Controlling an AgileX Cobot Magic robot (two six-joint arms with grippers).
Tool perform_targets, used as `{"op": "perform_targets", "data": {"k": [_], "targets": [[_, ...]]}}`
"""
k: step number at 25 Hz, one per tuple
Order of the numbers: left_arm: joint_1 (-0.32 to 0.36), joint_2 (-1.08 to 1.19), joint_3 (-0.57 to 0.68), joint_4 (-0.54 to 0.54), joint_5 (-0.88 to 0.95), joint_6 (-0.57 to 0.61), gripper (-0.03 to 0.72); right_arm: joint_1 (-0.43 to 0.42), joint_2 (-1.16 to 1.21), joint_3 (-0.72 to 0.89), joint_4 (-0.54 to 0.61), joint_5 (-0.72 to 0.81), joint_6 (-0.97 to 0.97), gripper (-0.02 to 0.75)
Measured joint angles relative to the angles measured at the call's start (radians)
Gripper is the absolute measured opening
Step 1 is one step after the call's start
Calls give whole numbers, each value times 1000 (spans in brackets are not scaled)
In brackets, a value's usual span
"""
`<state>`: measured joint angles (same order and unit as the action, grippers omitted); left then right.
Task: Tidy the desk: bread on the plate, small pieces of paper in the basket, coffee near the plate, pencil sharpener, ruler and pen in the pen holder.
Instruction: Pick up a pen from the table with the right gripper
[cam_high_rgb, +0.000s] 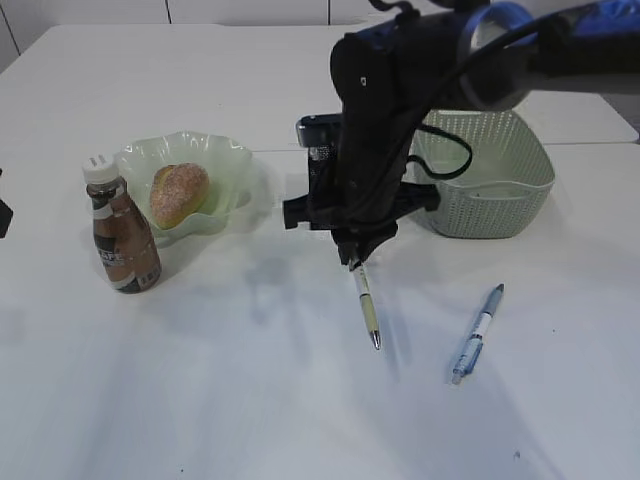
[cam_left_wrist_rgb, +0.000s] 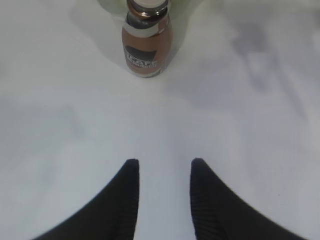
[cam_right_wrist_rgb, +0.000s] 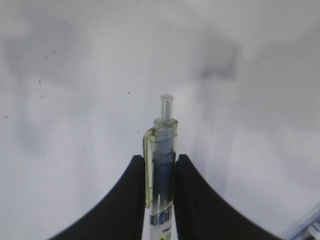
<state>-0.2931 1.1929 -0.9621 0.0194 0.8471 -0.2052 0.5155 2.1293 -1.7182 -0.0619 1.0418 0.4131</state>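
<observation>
Right end effector (cam_right_wrist_rgb: 160, 172) has its two black, curved, ribbed-looking fingers pinched on a translucent yellow-green pen (cam_high_rgb: 366, 305), clicker end poking out past the tips, point hanging down over the smooth white bench (cam_high_rgb: 250, 400). Left end effector (cam_left_wrist_rgb: 162, 172) is spread apart, nothing in it. A blue pen (cam_high_rgb: 477, 333) lies flat nearby. Crusty bread (cam_high_rgb: 179, 194) sits in the wavy pale-green glass plate (cam_high_rgb: 230, 160), the brown coffee bottle (cam_high_rgb: 122, 232) just beside it, and there's a perforated greenish basket (cam_high_rgb: 520, 190) too.
</observation>
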Motion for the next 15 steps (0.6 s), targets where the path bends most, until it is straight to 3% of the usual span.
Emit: {"op": "perform_targets", "data": {"k": [15], "targets": [[0,0,0,0,0,0,239,0,-263,0,-197,-129,0,145]]}}
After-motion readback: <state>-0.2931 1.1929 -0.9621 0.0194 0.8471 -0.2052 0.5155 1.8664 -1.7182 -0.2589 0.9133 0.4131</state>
